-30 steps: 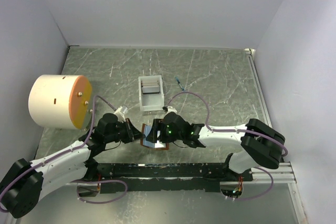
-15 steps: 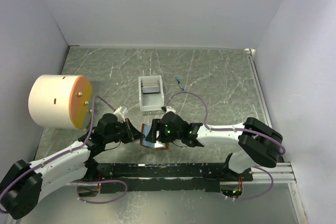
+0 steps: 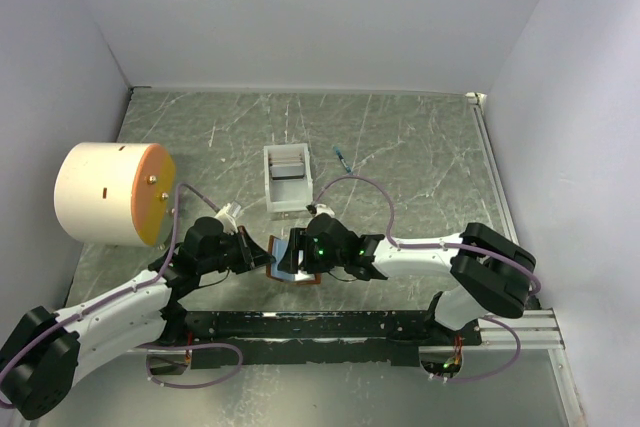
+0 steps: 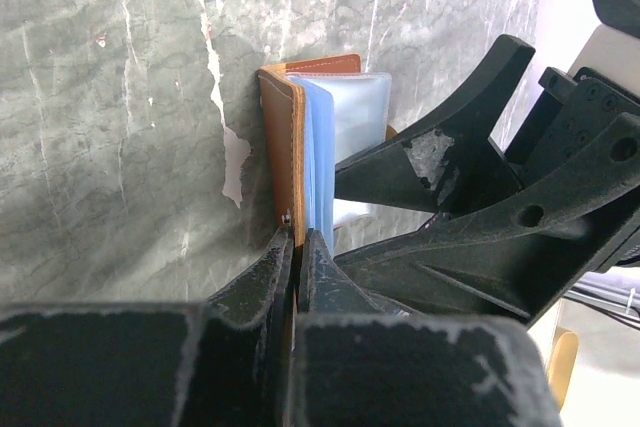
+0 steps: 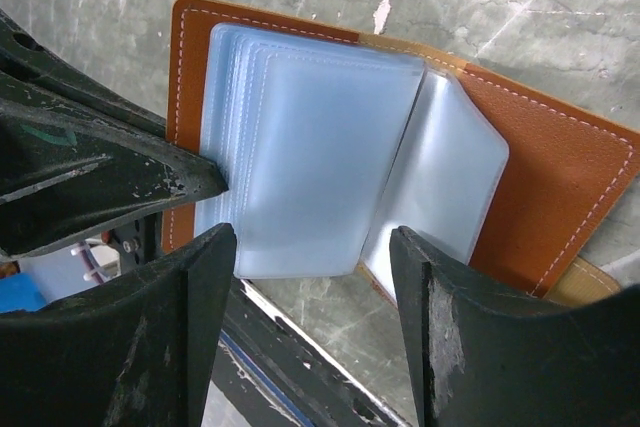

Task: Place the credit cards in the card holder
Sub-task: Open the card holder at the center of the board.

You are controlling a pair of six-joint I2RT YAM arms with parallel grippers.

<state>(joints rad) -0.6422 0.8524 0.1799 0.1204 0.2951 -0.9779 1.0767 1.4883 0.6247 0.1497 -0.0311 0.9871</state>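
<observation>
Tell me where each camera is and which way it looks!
Top camera: above and behind, looking down at the table; left arm and right arm meet at the wallet.
Left wrist camera: on the left arm, looking along its shut left fingers pinching the wallet's cover; the right fingers show too.
Right wrist camera: on the right arm, looking down between its open fingers at the wallet's pockets.
Shared: all see the wallet; each wrist view catches the other arm's fingers.

The card holder (image 3: 291,266) is held up in the left gripper, the box (image 3: 290,199) just behind it, the drum (image 3: 105,192) far left.
</observation>
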